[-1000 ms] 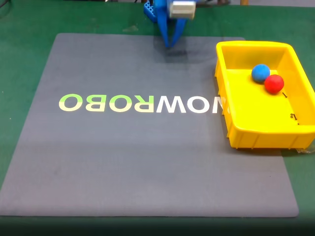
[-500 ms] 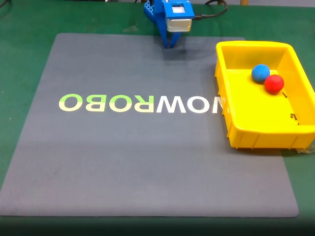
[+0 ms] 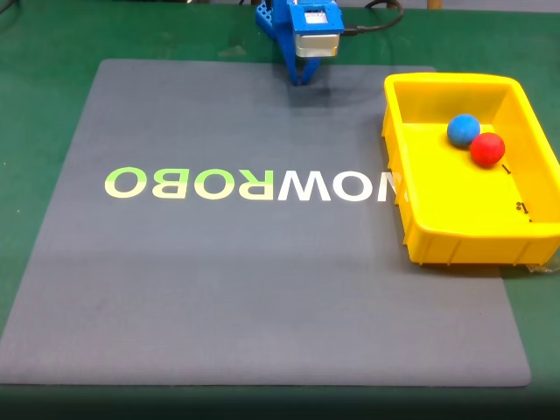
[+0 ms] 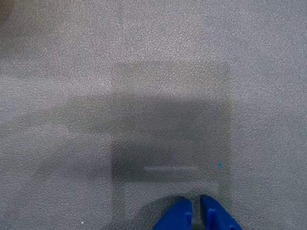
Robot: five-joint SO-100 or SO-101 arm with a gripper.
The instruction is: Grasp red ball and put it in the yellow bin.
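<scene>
Inside the yellow bin (image 3: 455, 236), toward its far half in the fixed view, the red ball (image 3: 487, 149) rests on the floor touching the blue ball (image 3: 464, 129), which sits just up and to the left of it; the low sloped walls are what keep both from rolling off. By the look of it the placing part of the task is done. At the far edge of the grey mat (image 3: 219, 297), well apart from the bin, the blue gripper (image 3: 302, 80) hangs with its tips pointing down at bare mat, a parked pose that leaves the work area open. From the wrist view the 2 blue fingertips (image 4: 175, 218) stand nearly together, only a thin slit between them, with nothing held. Mirrored lettering (image 3: 249, 185) runs across the middle of the mat, its right end hidden behind the bin's wall.
</scene>
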